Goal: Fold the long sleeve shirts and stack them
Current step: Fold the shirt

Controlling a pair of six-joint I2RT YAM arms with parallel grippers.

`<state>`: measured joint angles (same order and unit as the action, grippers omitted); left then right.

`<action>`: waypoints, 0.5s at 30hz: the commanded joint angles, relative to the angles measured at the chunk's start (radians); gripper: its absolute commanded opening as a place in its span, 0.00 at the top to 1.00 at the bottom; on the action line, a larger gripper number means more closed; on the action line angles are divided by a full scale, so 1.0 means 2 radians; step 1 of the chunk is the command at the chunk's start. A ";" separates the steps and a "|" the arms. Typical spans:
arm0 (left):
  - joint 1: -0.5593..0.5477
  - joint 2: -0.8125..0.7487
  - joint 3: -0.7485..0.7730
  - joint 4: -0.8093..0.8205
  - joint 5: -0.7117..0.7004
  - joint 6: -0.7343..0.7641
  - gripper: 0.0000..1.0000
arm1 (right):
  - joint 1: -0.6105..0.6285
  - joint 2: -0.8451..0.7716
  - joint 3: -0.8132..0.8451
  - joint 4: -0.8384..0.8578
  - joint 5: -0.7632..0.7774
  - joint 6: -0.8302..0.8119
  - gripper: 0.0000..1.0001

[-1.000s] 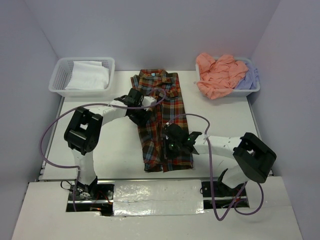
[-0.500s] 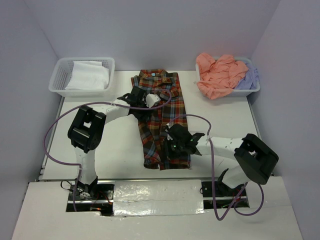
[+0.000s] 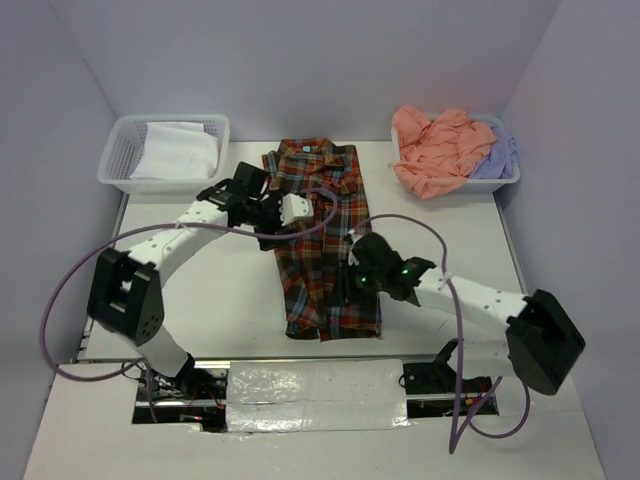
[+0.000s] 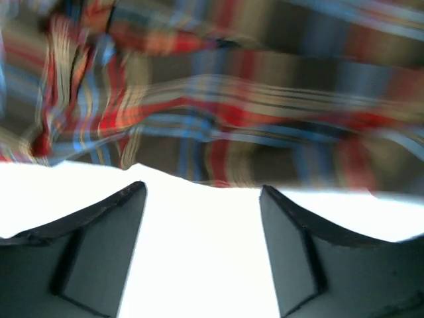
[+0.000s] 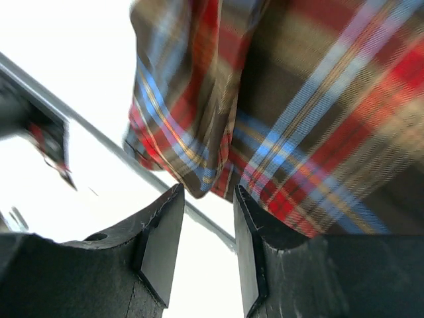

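Plaid shirt (image 3: 325, 245) flat mid-table, both pincers empty near it.

Left gripper (image 4: 202, 187) sits by the shirt's left edge near the collar end, jaws wide apart, only bare table (image 3: 220, 290) between them. Right gripper (image 5: 208, 190) is over the middle of the shirt's lower half, jaws narrowly parted, nothing clamped, cloth edge just past the tips. This placement likely suits smoothing or regripping for a crosswise fold. The shirt reads as a long narrow strip with its sides already folded in, collar far, hem near, and wrinkled; the crosswise fold is not yet done. Salmon-pink shirt (image 3: 435, 145) and lavender shirt (image 3: 498, 155) are heaped in the right basket (image 3: 505, 182), unfolded. Left basket (image 3: 120, 150) holds white cloth (image 3: 180, 150).
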<state>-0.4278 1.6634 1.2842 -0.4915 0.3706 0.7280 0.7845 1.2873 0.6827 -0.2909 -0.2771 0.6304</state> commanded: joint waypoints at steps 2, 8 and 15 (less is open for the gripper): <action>-0.002 -0.063 -0.017 -0.202 0.151 0.207 0.04 | -0.074 -0.071 0.008 -0.021 -0.002 0.004 0.57; -0.074 -0.144 -0.133 -0.222 0.119 0.351 0.06 | -0.114 -0.114 -0.002 -0.010 0.006 -0.002 0.61; -0.202 -0.278 -0.316 0.045 0.020 0.340 0.01 | -0.136 0.022 0.086 0.042 -0.021 -0.024 0.57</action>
<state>-0.7773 1.1728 0.7036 -0.6456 0.4744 1.3567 0.5377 1.2331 0.7532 -0.3023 -0.2901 0.6109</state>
